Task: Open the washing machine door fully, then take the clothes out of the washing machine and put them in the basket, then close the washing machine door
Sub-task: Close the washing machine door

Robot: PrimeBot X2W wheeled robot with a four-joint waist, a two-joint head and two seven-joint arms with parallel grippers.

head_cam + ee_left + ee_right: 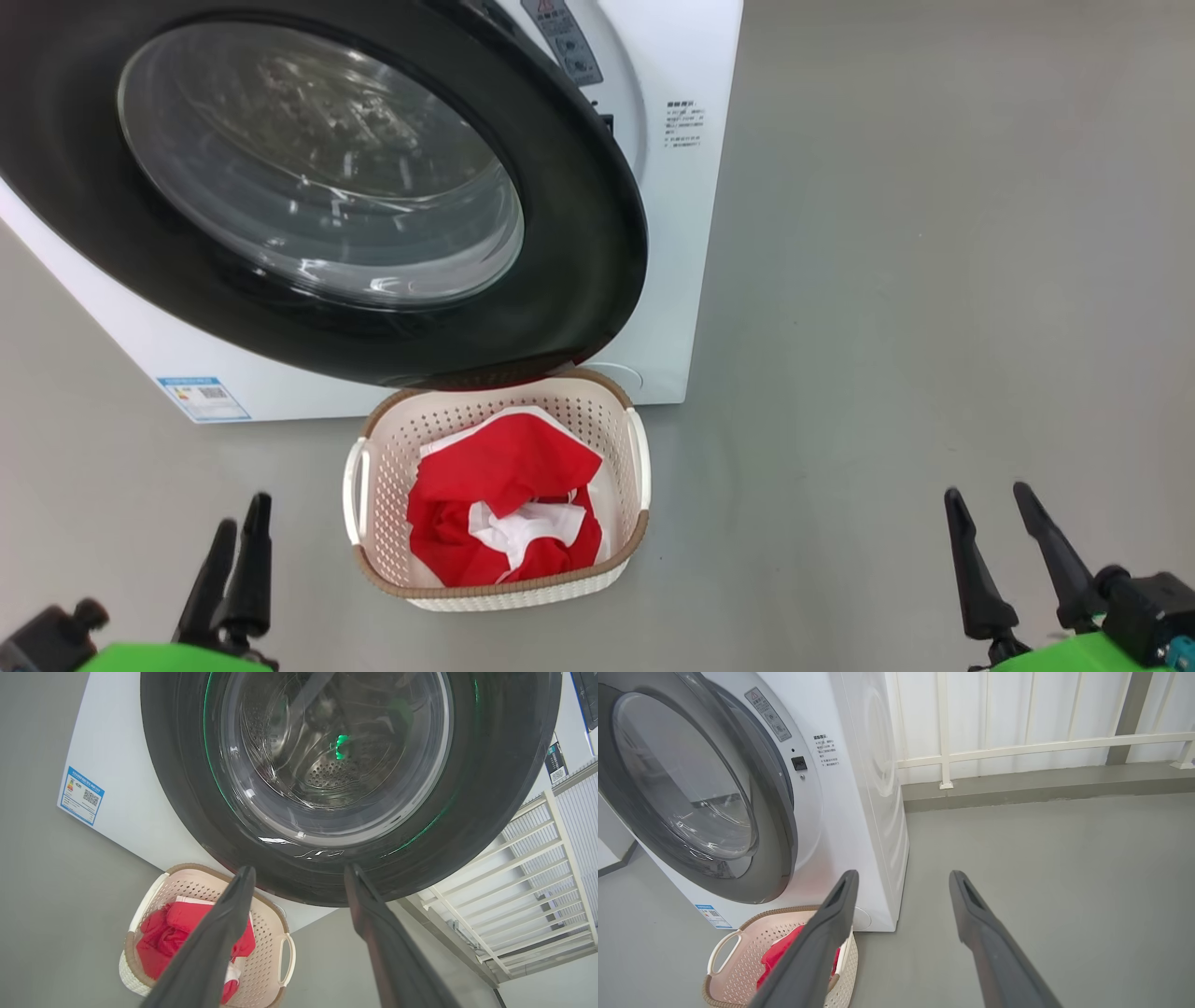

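Note:
The washing machine door [583,243], with its black rim and clear bowl window, stands partly open, swung out from the white washing machine [686,280]. A latch socket [799,763] shows beside the door's right edge. Below the door stands the basket [637,532] with red and white clothes [504,476] piled inside. My left gripper [241,515] is low at the left of the basket, its fingers [224,933] spread apart and empty, pointing at the door [490,788]. Far off to the right, my right gripper [987,492] is open and empty over bare floor.
A white railing [1017,749] runs along the wall behind and to the right of the machine. Grey floor [934,280] stretches wide to the right. A blue label [203,399] marks the machine's lower left front.

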